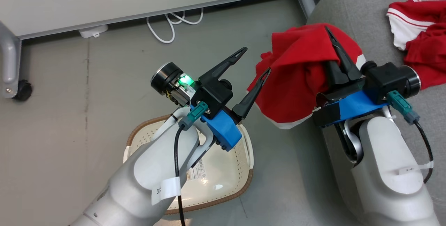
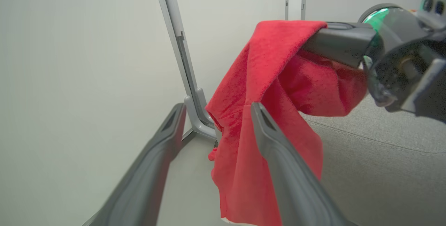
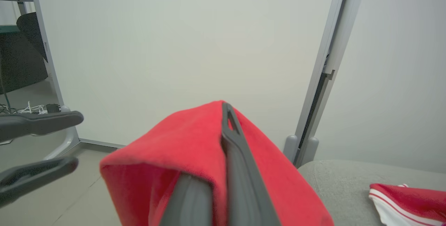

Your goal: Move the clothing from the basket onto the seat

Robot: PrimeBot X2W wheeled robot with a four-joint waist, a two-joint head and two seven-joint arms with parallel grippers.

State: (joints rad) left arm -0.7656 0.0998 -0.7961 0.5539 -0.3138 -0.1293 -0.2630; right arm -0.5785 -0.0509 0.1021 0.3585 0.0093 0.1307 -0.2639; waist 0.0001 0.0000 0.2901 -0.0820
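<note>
My right jaws are closing tight on a fold of a red garment (image 1: 296,79). It is hanging in the air beside the rounded front edge of the grey seat (image 1: 362,17), just right of centre toward two o'clock in the head view. My left jaws are standing wide open at the centre, holding nothing. Their tips are just beside the hanging cloth, and I cannot tell whether they are touching it. A second red garment (image 1: 423,41) with white stripes is lying on the seat, far out at two o'clock. The white basket (image 1: 228,172) is sitting on the floor (image 1: 52,114) at six o'clock, under my left forearm.
</note>
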